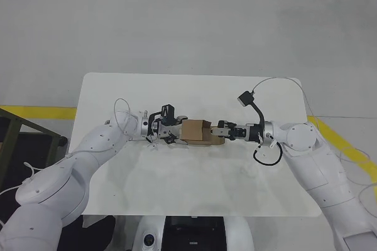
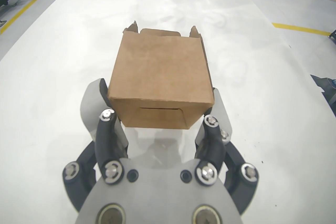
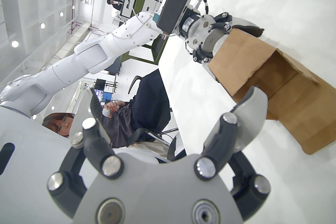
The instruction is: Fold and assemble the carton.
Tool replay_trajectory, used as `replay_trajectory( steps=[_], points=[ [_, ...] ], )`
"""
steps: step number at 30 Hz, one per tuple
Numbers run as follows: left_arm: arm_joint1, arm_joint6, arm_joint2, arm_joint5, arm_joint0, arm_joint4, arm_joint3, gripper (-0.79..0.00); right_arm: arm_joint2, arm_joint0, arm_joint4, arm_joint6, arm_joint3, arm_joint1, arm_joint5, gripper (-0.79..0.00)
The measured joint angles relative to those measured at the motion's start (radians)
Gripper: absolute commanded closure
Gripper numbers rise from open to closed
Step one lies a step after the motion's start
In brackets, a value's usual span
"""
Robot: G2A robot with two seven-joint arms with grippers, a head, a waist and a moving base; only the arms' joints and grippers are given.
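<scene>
While the left gripper (image 2: 159, 104) was closed on the small brown cardboard carton (image 2: 160, 70), the carton's near, tucked-in end was clasped between the two fingers and both side walls were pressed. The right gripper (image 3: 172, 104) was held wide apart with nothing between its fingers. One pale fingertip (image 3: 253, 101) was seen against the carton's open mouth, though contact could not be made out.

From above, the carton was found near the middle of the white, round-cornered table (image 1: 176, 188). The left gripper was placed at the carton's nine o'clock and the right gripper at its three o'clock. The open mouth was turned toward three o'clock, with loose flaps (image 3: 302, 70) spread beyond it and one long flap laid flat on the table.

The closing of that open end was judged to be the step in hand. Several failures were considered possible:
- If a flap were pushed off its crease, it could be buckled or driven inside crookedly.
- If the push from three o'clock were too firm, the carton could be slid or twisted out of the left grip.
- If the squeeze were too hard, the thin side walls could be caved in and the mouth skewed, so that the flaps would no longer meet.
</scene>
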Motion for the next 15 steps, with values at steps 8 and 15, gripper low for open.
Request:
replay_trajectory(
  steps=[8, 15],
  points=[
    [0.001, -0.001, -0.001, -0.001, 0.000, 0.000, -0.002, -0.671, -0.011, -0.023, -0.064, -0.011, -0.044, 0.003, 0.048, 0.000],
    [0.002, -0.002, -0.003, -0.002, 0.000, -0.001, -0.001, -0.656, -0.035, -0.056, -0.173, 0.031, -0.101, 0.012, 0.148, 0.000]
  ],
)
